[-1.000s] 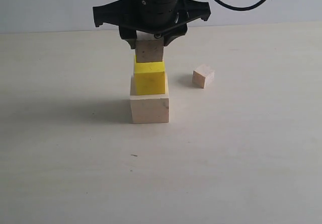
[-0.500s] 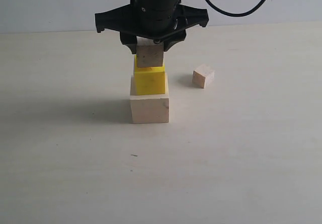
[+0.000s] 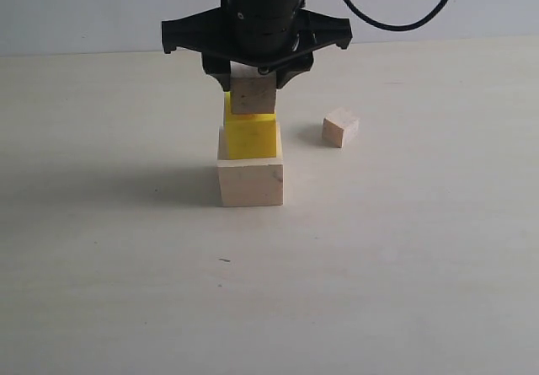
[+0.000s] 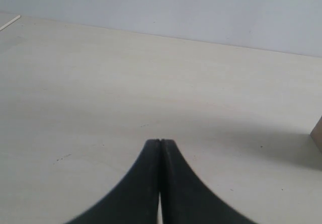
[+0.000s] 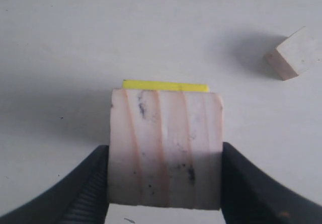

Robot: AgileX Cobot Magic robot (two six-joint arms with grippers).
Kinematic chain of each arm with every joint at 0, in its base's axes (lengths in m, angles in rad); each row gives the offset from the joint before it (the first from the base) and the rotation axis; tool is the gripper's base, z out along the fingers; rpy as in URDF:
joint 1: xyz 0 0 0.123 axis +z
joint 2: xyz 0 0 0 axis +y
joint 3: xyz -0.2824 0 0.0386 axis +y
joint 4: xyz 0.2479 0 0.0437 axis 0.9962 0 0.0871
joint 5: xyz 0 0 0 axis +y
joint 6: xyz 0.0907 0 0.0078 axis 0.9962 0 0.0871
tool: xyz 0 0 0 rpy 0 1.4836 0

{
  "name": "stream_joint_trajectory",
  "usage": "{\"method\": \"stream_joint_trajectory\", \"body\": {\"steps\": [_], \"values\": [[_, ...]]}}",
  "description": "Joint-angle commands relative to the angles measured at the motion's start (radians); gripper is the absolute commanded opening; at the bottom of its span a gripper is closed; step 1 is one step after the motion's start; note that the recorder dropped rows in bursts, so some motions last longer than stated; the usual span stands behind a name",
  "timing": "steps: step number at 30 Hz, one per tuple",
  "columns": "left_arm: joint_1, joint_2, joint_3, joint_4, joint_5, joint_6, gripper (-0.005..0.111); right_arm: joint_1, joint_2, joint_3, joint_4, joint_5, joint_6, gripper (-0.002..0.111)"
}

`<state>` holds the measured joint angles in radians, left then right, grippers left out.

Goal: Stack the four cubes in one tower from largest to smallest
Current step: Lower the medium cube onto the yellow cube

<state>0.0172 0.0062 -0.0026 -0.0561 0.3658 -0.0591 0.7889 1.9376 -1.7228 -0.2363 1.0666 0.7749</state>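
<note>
The largest pale wood cube (image 3: 250, 182) stands on the table with the yellow cube (image 3: 251, 136) on top of it. My right gripper (image 3: 253, 78) is shut on the speckled wood cube (image 3: 253, 93) (image 5: 166, 148), which sits on or just above the yellow cube; only a yellow strip (image 5: 166, 86) shows past it in the right wrist view. The tiny pale cube (image 3: 340, 127) (image 5: 293, 53) lies apart on the table, to the right of the stack. My left gripper (image 4: 160, 142) is shut and empty, high over bare table.
The pale table (image 3: 404, 249) spreads wide around the stack. A black cable (image 3: 396, 23) runs from the right arm toward the back wall. A brown corner of some object (image 4: 318, 133) shows at the edge of the left wrist view.
The right gripper has lowered the speckled cube onto or just above the yellow cube. The other cubes have not moved.
</note>
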Motion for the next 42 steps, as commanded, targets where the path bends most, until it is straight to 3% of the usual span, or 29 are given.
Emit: {"method": "stream_joint_trajectory", "body": {"steps": [1, 31, 35, 39, 42], "values": [[-0.006, -0.006, 0.003, 0.001, -0.006, 0.0, 0.0, -0.005, 0.027, -0.009, -0.009, 0.001, -0.016, 0.0], [-0.006, -0.006, 0.003, 0.001, -0.006, 0.0, 0.0, -0.005, 0.013, -0.009, -0.007, -0.009, -0.014, 0.001], [-0.006, -0.006, 0.003, 0.001, -0.006, 0.0, 0.0, -0.005, 0.013, -0.009, -0.005, -0.009, -0.014, 0.02], [-0.006, -0.006, 0.003, 0.001, -0.006, 0.0, 0.0, -0.005, 0.013, -0.009, -0.003, -0.003, -0.014, 0.051], [-0.006, -0.006, 0.003, 0.001, -0.006, 0.0, 0.0, -0.005, 0.013, -0.009, -0.003, -0.001, -0.016, 0.066]]}}
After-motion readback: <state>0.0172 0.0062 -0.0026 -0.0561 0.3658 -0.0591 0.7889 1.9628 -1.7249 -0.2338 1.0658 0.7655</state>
